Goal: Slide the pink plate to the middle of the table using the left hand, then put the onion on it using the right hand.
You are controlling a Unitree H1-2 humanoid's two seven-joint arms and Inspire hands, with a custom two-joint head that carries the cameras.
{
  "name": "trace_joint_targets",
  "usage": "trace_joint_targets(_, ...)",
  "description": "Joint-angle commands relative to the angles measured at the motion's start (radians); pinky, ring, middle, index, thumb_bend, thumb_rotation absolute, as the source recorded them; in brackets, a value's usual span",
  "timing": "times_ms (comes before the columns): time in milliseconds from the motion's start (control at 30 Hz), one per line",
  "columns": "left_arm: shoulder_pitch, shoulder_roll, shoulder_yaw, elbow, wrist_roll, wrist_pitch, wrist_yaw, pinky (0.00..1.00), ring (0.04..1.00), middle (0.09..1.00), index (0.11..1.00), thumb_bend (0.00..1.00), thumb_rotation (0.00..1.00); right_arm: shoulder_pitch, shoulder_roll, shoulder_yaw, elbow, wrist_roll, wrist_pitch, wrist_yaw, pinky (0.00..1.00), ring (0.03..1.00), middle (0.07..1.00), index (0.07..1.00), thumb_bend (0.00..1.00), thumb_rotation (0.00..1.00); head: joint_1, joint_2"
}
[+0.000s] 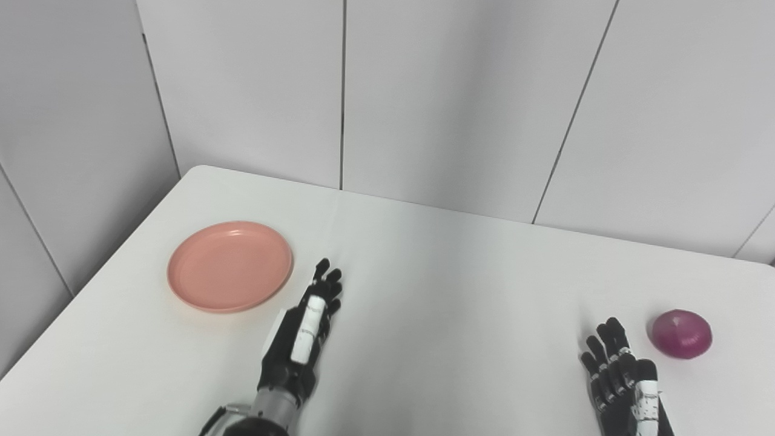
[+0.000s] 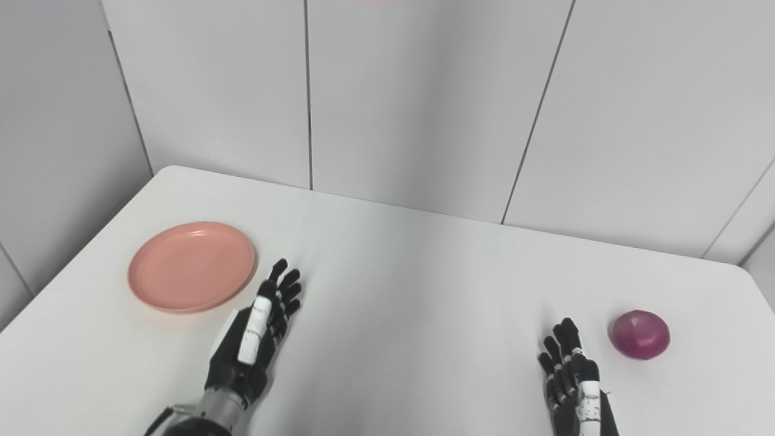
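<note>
On the table (image 1: 424, 290), unlabelled pink plate (image 1: 230, 265), onion (image 1: 681, 333).

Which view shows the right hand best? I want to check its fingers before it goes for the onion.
The left eye view: the black right hand shows open, fingers spread, beside the round purple onion without touching it. In the right eye view the same hand is cut about equally by the bottom edge.
</note>
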Motion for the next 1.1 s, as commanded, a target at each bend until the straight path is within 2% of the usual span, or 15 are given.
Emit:
trace_joint_targets(0,-0.101,0.021,0.02,-0.061,-0.005,0.045,-0.008,0.99,0.918,0.935,0.982,0.83,0.94,0.063,0.008,-0.005,0.142,0.011,-0.05,0.029,1.0,1.0,1.0,1.0,0.71,0.93,0.001,0.001)
trace_joint_targets(133,-0.217,0.086,0.072,-0.031,-0.014,0.065,-0.03,0.95,0.886,0.909,0.966,0.88,0.9,0.067,0.009,-0.004,0.13,0.008,-0.045,0.028,1.0,1.0,1.0,1.0,0.72,0.93,0.0,0.003)
trace_joint_targets(200,-0.245,0.1,0.087,-0.027,-0.018,0.074,-0.039,0.94,0.878,0.904,0.952,0.89,0.88,0.069,0.009,-0.003,0.127,0.007,-0.045,0.028,1.0,1.0,1.0,1.0,0.71,0.94,0.0,0.004)
trace_joint_targets(333,-0.379,0.179,0.142,-0.037,-0.044,0.195,-0.029,0.93,0.891,0.916,0.949,0.92,0.9,0.069,0.013,-0.005,0.125,0.008,-0.041,0.026,1.0,1.0,1.0,1.0,0.73,0.92,-0.003,0.005)
trace_joint_targets(433,-0.434,0.219,0.163,-0.02,-0.053,0.205,-0.026,0.94,0.891,0.902,0.958,0.91,0.9,0.068,0.015,-0.008,0.127,0.012,-0.041,0.027,1.0,1.0,1.0,1.0,0.73,0.91,-0.003,0.005)
trace_joint_targets(567,-0.513,0.287,0.206,0.042,-0.033,0.202,-0.032,0.9,0.878,0.896,0.945,0.91,0.9,0.066,0.015,-0.007,0.126,0.007,-0.037,0.029,1.0,1.0,1.0,1.0,0.75,0.91,-0.002,0.001)
trace_joint_targets(700,-0.577,0.383,0.228,0.156,-0.012,0.171,-0.068,0.96,0.907,0.904,0.946,0.92,0.92,0.062,0.015,-0.008,0.132,0.005,-0.042,0.029,1.0,1.0,1.0,1.0,0.76,0.9,-0.002,0.0)
trace_joint_targets(833,-0.623,0.446,0.267,0.278,-0.051,0.127,-0.127,1.0,0.941,0.918,0.952,0.94,0.87,0.061,0.016,-0.009,0.134,0.003,-0.043,0.028,1.0,1.0,1.0,1.0,0.78,0.89,-0.002,-0.001)
trace_joint_targets(933,-0.656,0.52,0.291,0.424,-0.072,0.043,-0.206,0.97,0.92,0.892,0.948,0.94,0.88,0.06,0.016,-0.011,0.139,0.004,-0.048,0.031,1.0,1.0,1.0,1.0,0.78,0.89,-0.002,-0.001)
trace_joint_targets(1067,-0.682,0.572,0.325,0.592,-0.098,-0.049,-0.27,0.93,0.901,0.883,0.933,0.94,0.87,0.061,0.014,-0.011,0.136,0.003,-0.047,0.033,1.0,1.0,1.0,1.0,0.79,0.89,-0.002,0.001)
